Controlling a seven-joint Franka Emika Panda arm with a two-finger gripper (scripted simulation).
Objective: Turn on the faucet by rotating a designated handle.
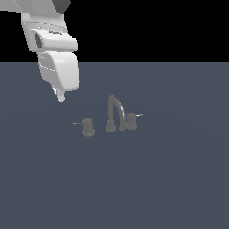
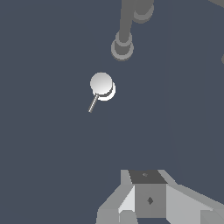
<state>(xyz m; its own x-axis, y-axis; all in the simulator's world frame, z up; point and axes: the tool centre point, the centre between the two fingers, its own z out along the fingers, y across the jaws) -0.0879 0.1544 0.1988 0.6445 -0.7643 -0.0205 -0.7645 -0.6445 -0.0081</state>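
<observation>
The faucet (image 1: 115,111) is a small dark-grey set with an arched spout. The handle (image 1: 88,127) stands apart from it toward the exterior view's left, its thin pale lever (image 1: 78,123) pointing further left. A twin valve (image 1: 131,120) sits against the spout's tip. My gripper (image 1: 59,95) hangs above the floor, up and to the left of the handle, touching nothing. In the wrist view the handle (image 2: 102,84) shows from above as a pale round cap with its lever (image 2: 93,104), well ahead of my gripper (image 2: 146,176). The fingers look shut together and hold nothing.
The spout's base (image 2: 122,46) lies just beyond the handle in the wrist view. The faucet set stands on a flat blue-grey floor (image 1: 170,179). My white arm (image 1: 56,53) fills the exterior view's upper left.
</observation>
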